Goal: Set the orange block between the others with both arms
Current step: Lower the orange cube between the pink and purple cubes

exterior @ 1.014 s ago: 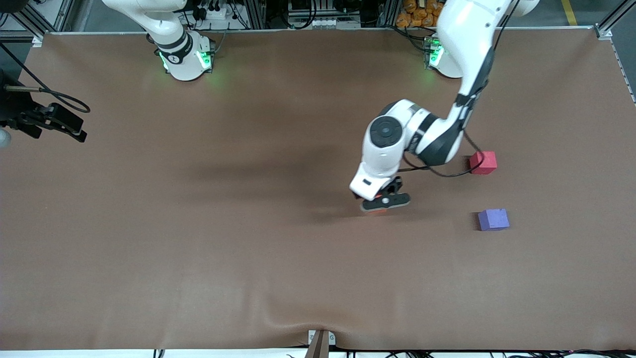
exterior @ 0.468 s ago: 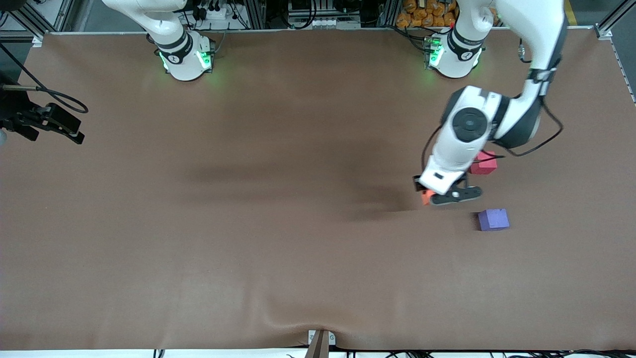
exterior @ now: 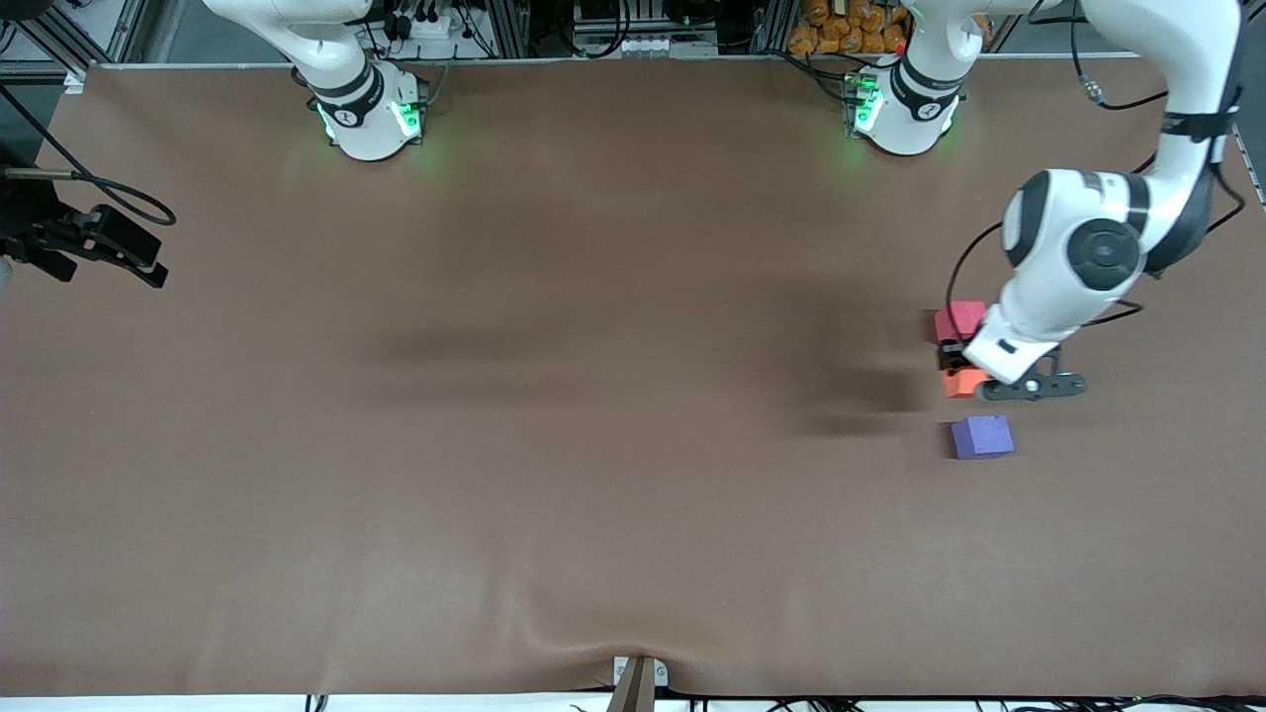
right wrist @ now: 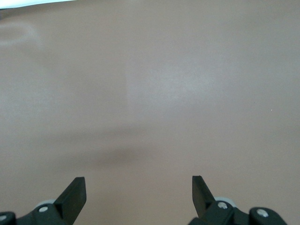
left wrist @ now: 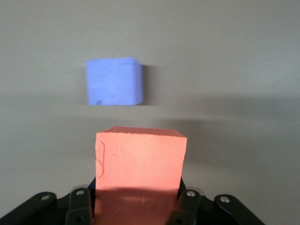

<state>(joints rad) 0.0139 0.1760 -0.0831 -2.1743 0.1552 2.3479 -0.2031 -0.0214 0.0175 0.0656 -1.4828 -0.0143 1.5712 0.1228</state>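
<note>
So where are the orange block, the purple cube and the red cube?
orange block [left wrist: 139, 164], left wrist view, its big front face.
purple cube [exterior: 982, 436], front view, top face.
red cube [exterior: 957, 320], front view, top face.

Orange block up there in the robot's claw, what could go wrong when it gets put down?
The orange block is held shut in the left end effector over the gap between the pinkish-red cube and the purple-blue cube. The gap looks tight, so lowering might bump the pinkish-red cube, which sits very close. A slightly off drop could also leave it out of line. The right end effector waits open at the right arm's end.
</note>
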